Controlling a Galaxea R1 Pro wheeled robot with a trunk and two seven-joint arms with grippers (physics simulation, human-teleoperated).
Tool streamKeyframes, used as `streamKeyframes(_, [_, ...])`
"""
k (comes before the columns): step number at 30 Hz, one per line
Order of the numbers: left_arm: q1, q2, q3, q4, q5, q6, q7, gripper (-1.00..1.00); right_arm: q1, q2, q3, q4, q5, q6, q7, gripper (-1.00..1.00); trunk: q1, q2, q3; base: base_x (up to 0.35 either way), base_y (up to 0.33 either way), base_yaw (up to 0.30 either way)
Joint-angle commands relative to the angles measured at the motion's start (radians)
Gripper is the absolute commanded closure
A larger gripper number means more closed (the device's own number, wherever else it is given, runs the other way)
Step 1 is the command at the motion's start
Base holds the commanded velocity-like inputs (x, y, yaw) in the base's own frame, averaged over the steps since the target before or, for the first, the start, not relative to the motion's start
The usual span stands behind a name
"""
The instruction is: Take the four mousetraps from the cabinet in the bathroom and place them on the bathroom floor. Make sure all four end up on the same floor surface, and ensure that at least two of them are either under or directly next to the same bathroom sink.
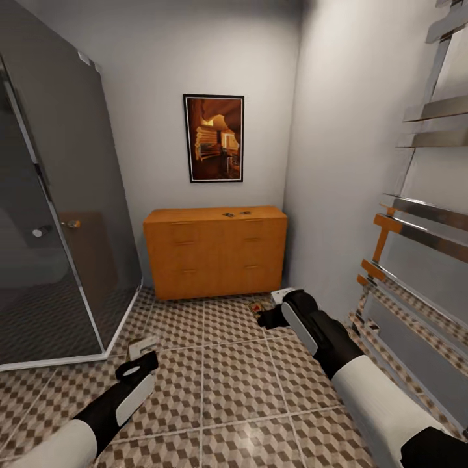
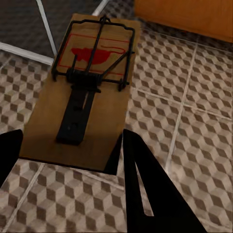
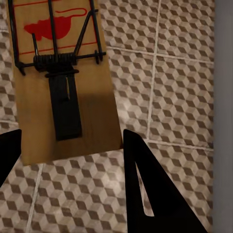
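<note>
Both end effectors (image 2: 68,155) (image 3: 68,155) clamp mousetraps (image 2: 82,92) (image 3: 63,92) over cube-tiled bathroom floor (image 1: 234,364), cabinet (image 1: 214,253) ahead.

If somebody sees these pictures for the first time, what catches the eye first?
Probably the orange cabinet against the back wall, under a framed picture, with small mousetraps on its top. Next, each wrist view shows a wooden trap with a red mouse print between the fingers, over the cube-patterned floor: left, right.
</note>
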Motion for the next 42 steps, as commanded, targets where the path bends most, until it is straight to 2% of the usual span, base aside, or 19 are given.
streamKeyframes(1, [0.015,0.002,-0.007,0.002,0.001,-0.004,0.009,1.00,-0.001,0.000,0.005,0.000,-0.014,0.003,-0.010,1.00,0.000,-0.001,-0.001,0.000,0.000,0.120])
streamKeyframes(6, [0.072,0.001,-0.007,0.049,0.022,-0.026,0.007,1.00,-0.001,0.002,0.012,0.024,-0.016,0.003,-0.007,1.00,0.000,-0.001,-0.001,0.000,0.000,0.052])
streamKeyframes(8, [0.092,0.000,-0.007,0.073,0.046,-0.056,0.006,1.00,-0.001,0.003,0.013,0.039,-0.014,0.003,-0.007,1.00,0.000,-0.001,-0.001,0.000,0.000,0.101])
streamKeyframes(10, [0.139,-0.007,-0.008,0.100,0.101,-0.130,0.004,1.00,-0.001,0.006,0.014,0.057,-0.012,0.003,-0.007,1.00,0.000,-0.001,-0.001,0.000,0.000,0.220])
streamKeyframes(13, [0.162,-0.010,-0.008,0.106,0.125,-0.170,0.003,1.00,-0.001,0.005,0.014,0.062,-0.009,0.003,-0.007,1.00,0.000,-0.001,-0.001,0.000,0.000,0.265])
streamKeyframes(22, [0.172,-0.038,-0.007,0.109,0.134,-0.183,-0.004,1.00,-0.001,0.006,0.014,0.064,-0.009,0.003,-0.008,1.00,0.000,-0.001,-0.001,0.000,0.000,0.282])
streamKeyframes(35, [0.174,-0.035,-0.006,0.111,0.136,-0.188,-0.003,1.00,-0.001,0.006,0.016,0.064,-0.009,0.003,-0.008,1.00,0.000,-0.001,-0.001,0.000,0.000,0.289])
streamKeyframes(38, [0.181,-0.028,-0.003,0.111,0.137,-0.189,-0.003,1.00,-0.001,0.005,0.015,0.064,-0.009,0.003,-0.008,1.00,0.000,-0.001,-0.001,0.000,0.000,0.289])
streamKeyframes(42, [0.187,0.002,0.000,0.111,0.149,-0.196,-0.006,1.00,-0.001,0.000,0.015,0.065,-0.008,0.003,-0.009,1.00,0.000,-0.001,-0.001,0.000,0.000,0.289])
